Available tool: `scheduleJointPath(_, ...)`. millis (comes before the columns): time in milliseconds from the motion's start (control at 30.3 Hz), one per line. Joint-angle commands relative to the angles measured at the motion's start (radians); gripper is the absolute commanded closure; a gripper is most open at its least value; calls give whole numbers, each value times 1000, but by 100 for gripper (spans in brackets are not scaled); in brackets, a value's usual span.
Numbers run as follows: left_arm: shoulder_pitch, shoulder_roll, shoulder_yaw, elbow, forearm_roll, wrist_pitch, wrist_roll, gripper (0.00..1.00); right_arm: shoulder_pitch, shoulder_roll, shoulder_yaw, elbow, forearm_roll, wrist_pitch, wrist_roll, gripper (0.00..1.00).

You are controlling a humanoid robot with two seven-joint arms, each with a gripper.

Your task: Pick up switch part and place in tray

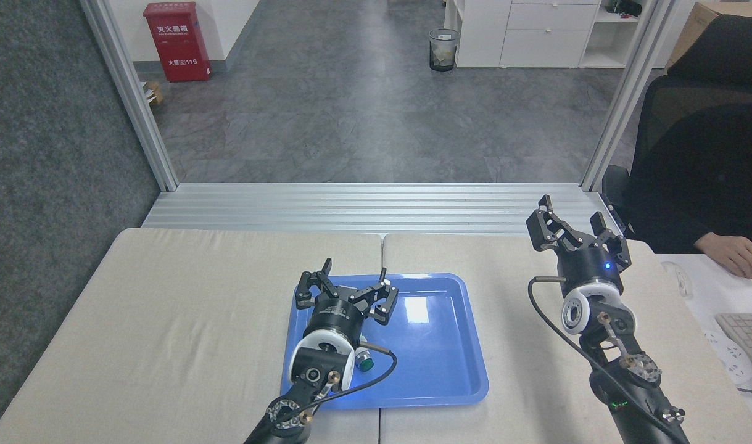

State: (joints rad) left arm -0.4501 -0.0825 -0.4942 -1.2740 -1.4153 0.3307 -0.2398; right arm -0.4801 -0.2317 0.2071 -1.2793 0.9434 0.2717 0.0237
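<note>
The blue tray (437,345) lies at the middle of the table. Inside it, near its left side, rests the switch part (364,361), of which a dark green round button and a bit of pale body show beside my left wrist. My left gripper (353,276) hovers over the tray's far left corner, open, with nothing between its fingers. My right gripper (571,217) is raised above the table's right part, well right of the tray, open and holding nothing.
A person's hand (732,254) rests on a white desk at the right, near a keyboard (746,333) and a black chair (696,142). An aluminium frame (376,206) runs along the table's far edge.
</note>
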Motion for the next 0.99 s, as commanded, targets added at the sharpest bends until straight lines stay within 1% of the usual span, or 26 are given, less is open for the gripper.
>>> scheduleJointPath(0,-120,179,379,60,94,-220,157,0,0,0,0,0,0,0,1,0)
scheduleJointPath(66,-125,234,426,135,133,-288,198,0,0,0,0,0,0,0,1,0)
scheduleJointPath(132,-131,292,456,206,179,-324,220,0,0,0,0,0,0,0,1,0)
scheduleJointPath(231,-128,354,470,277,258,-343,232,0,0,0,0,0,0,0,1,0)
scheduleJointPath(330,-113,391,468,285,317,-349,257,0,0,0,0,0,0,0,1,0)
scheduleJointPath(429,-104,409,474,288,325,-375,301,0,0,0,0,0,0,0,-1,0)
scheduleJointPath(495,-104,415,500,288,332,-390,324,0,0,0,0,0,0,0,1,0)
scheduleJointPath(561,-101,415,526,288,335,-403,324,0,0,0,0,0,0,0,1,0)
scheduleJointPath(726,-82,414,533,282,335,-435,323,0,0,0,0,0,0,0,1,0)
scheduleJointPath(958,-64,406,534,278,335,-437,323,0,0,0,0,0,0,0,1,0)
